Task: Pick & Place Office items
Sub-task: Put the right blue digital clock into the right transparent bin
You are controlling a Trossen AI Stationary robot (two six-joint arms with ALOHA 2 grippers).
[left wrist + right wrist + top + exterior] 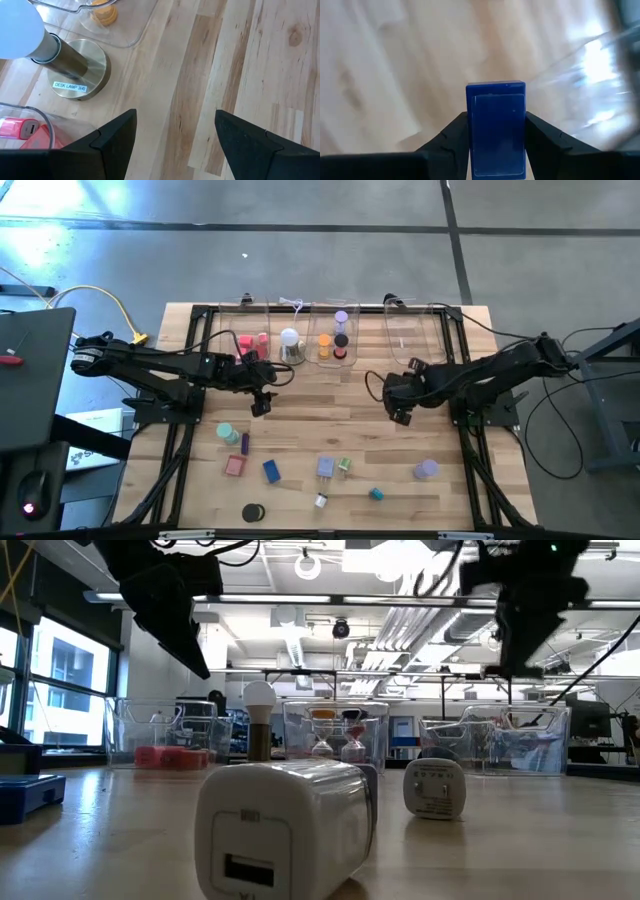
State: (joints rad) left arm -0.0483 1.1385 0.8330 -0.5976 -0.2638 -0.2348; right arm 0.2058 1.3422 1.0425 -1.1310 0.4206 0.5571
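My right gripper (496, 122) is shut on a blue rectangular block (496, 107) above the table's middle right (400, 410), close to a clear bin. My left gripper (175, 135) is open and empty above bare wood (262, 402), near the white dome lamp (60, 50) and a clear bin of pink pieces (25, 132). Loose pieces lie flat on the near half of the table: a teal cylinder (227, 432), a pink block (235, 466), a blue block (271, 470), a lavender block (326, 467), a purple cylinder (426, 470) and a black disc (252, 511). My right gripper pinches the blue block between its two fingers, one finger (452, 132) on each long side (470, 125). The block lies along the fingers and its free end sticks out past the fingertips. It is lifted clear of the table.
Three clear bins stand in a row along the far edge: one with pink and red pieces (250, 343), one with orange, purple and black pieces (332, 340), one at the right (415, 335). The lamp (290, 345) stands between the first two. A white charger (285, 825) lies near the front edge.
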